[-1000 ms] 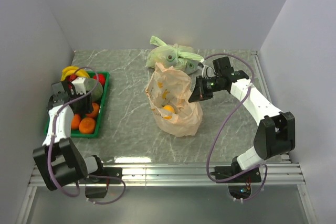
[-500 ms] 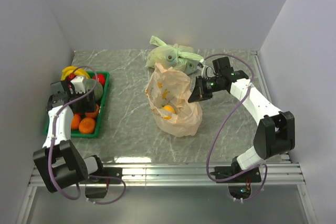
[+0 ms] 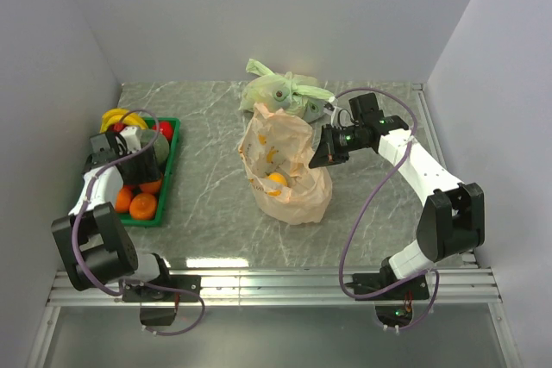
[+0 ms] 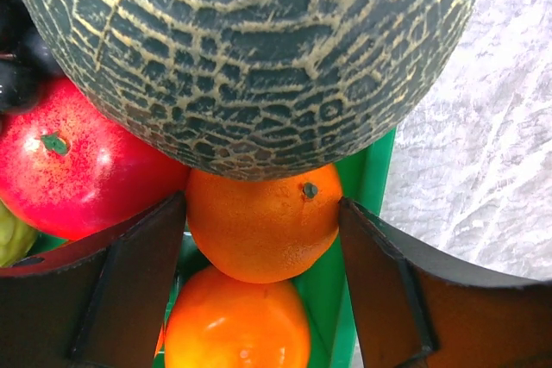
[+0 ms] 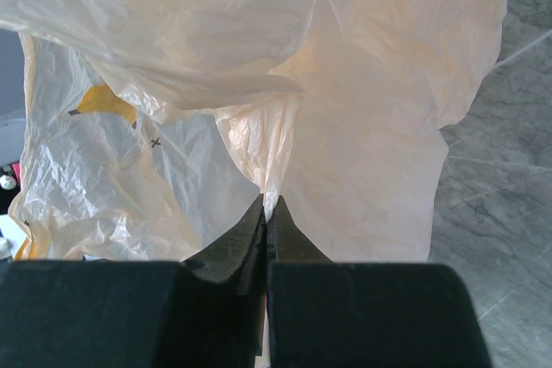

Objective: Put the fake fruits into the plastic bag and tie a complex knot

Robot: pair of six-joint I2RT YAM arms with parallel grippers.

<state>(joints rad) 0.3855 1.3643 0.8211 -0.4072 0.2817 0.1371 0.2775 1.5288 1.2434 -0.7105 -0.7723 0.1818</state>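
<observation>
The peach-orange plastic bag stands open mid-table with one orange inside. My right gripper is shut on a bunched edge of the bag; its tips pinch the film. My left gripper is down in the green tray. It is open, its fingers straddling an orange closely on both sides. A second orange lies just below it, and a red fruit lies to the left. A banana lies at the tray's far end. No knot shows on the peach-orange bag.
A large dark green melon sits right above the straddled orange. A knotted pale green bag lies behind the orange bag. Two more oranges lie at the tray's near end. Walls close in on left, right and back.
The left arm's elbow has swung left and toward the back wall, with its gripper staying over the tray. The right arm and the bag have not moved.
</observation>
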